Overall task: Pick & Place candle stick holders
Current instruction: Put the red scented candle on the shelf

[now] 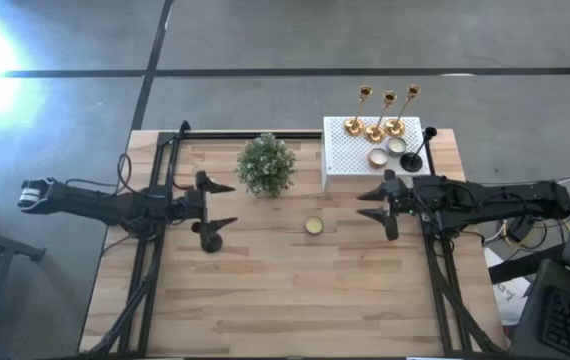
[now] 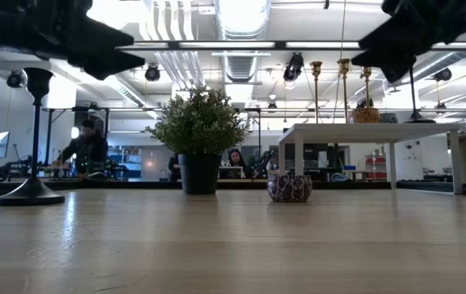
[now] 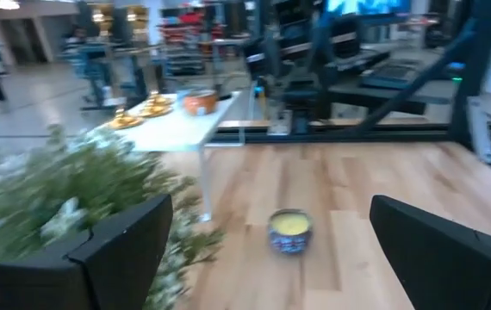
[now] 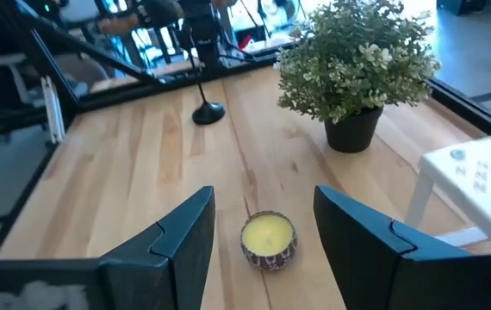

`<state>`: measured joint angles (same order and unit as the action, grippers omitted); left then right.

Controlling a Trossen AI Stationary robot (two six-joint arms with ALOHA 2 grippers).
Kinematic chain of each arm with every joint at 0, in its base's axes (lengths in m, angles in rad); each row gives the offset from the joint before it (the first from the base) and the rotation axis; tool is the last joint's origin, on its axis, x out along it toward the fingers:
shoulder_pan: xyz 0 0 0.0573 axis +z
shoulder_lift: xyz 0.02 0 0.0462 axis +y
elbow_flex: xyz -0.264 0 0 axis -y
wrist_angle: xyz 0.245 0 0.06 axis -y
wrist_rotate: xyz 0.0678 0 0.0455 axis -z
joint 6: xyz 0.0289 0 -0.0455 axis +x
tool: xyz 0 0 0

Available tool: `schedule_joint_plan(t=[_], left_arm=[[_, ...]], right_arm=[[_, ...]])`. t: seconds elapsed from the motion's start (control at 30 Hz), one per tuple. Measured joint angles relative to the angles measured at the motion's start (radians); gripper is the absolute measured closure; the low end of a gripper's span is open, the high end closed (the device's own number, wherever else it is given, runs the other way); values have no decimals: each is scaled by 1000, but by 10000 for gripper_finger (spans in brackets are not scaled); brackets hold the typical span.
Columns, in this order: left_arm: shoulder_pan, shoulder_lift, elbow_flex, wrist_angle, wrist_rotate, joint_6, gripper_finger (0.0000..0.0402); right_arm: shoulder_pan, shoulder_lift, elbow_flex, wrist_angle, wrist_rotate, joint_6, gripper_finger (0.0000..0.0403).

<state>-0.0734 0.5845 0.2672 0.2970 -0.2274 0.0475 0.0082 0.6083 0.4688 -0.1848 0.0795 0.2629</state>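
Observation:
One black candle stick holder [image 1: 208, 240] stands upright on its round base [image 2: 29, 196] on the table, close beside my left gripper [image 1: 218, 206]. That gripper is open with nothing between its fingers. Three gold candle stick holders [image 1: 385, 115] and a second black one [image 1: 412, 160] stand on their bases on the white perforated box [image 1: 345, 165]. My right gripper [image 1: 373, 204] hovers open beside the box, nothing between its fingers [image 4: 185, 237].
A potted green plant [image 1: 265, 165] stands mid-table at the far side. A small candle tin [image 1: 313, 226] sits on the wood between the two grippers. Two more candle tins [image 1: 377, 157] rest on the box. The near half of the table is bare wood.

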Motion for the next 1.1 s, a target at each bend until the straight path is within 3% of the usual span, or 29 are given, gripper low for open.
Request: schedule_joint_plan(t=[0.3, 0.5, 0.8, 1.1], left_arm=[[0, -113, -49, -42, -157, 2, 3], [11, -171, -34, -165, -393, -61, 3], [104, -178, -96, -136, -396, -80, 3], [205, -177, -203, -59, -285, -88, 3]], right_arm=[[0, 263, 135, -7, 0, -9, 211], [0, 382, 187, -11, -1, -13, 211], [0, 484, 259, -11, -1, -40, 211], [0, 501, 281, -22, -1, -33, 211]])
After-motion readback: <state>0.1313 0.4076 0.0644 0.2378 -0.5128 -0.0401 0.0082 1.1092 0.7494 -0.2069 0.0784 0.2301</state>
